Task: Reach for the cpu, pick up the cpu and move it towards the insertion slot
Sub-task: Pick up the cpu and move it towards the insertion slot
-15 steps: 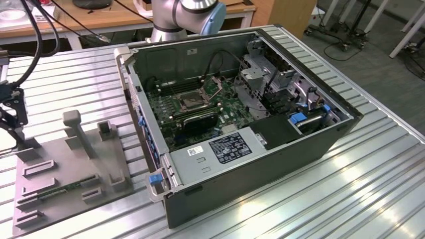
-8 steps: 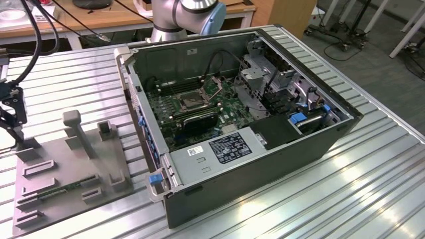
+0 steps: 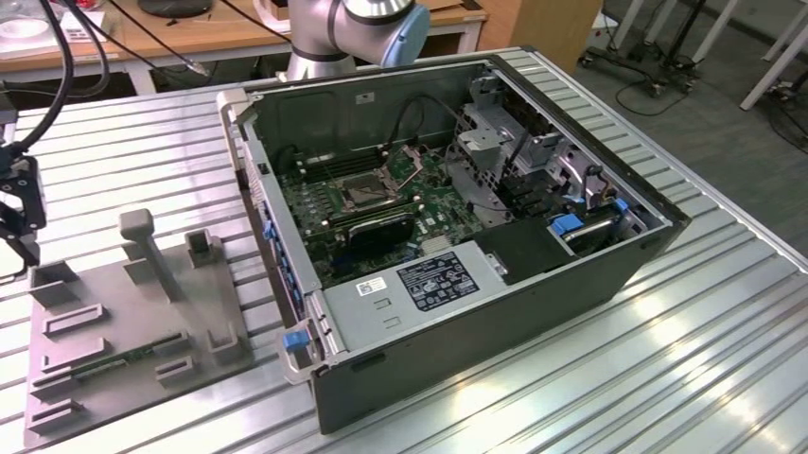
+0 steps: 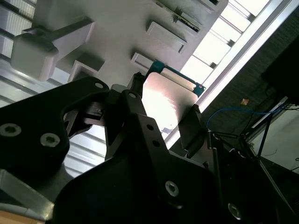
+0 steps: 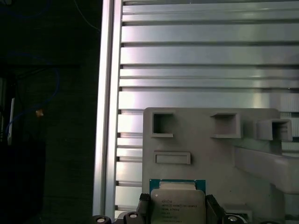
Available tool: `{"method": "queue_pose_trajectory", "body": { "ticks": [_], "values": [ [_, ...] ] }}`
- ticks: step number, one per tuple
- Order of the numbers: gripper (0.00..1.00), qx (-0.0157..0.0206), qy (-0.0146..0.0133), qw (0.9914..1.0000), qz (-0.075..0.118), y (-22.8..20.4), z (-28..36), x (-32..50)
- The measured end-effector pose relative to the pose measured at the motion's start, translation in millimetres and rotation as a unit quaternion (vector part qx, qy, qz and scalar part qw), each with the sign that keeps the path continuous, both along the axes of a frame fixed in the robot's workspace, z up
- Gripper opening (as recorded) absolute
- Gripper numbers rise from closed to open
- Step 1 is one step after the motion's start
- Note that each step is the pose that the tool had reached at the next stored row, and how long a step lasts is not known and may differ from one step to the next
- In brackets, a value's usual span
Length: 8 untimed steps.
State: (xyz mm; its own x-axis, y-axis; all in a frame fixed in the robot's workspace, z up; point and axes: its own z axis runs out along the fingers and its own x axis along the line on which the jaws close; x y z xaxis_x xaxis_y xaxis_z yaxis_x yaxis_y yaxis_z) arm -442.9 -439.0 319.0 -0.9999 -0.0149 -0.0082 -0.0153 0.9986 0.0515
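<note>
The cpu, a thin silvery square chip with a green rim, sits between my gripper's two black fingers, which press on its opposite edges. In the second wrist view the cpu shows a pale shiny face, and the gripper seems to hold it a little above the grey holder plate. In the exterior view the gripper hangs at the far left, over the plate's far corner. The insertion slot, a silvery frame with a dark centre, lies on the green board inside the open computer case.
The open black computer case stands to the exterior view's right of the plate. The plate carries raised grey posts and a green memory stick. All of it rests on a ribbed aluminium table. The arm's base rises behind the case.
</note>
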Motion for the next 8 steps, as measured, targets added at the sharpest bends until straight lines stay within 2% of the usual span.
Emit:
{"method": "queue_pose_trajectory", "body": {
  "ticks": [7, 8],
  "values": [
    [0.54, 0.0001, -0.0001, 1.00000, 0.000, 0.0, 1.8, 0.0],
    [0.54, 0.0000, 0.0001, 1.00000, 0.000, 0.0, 5.6, 0.0]
  ]
}}
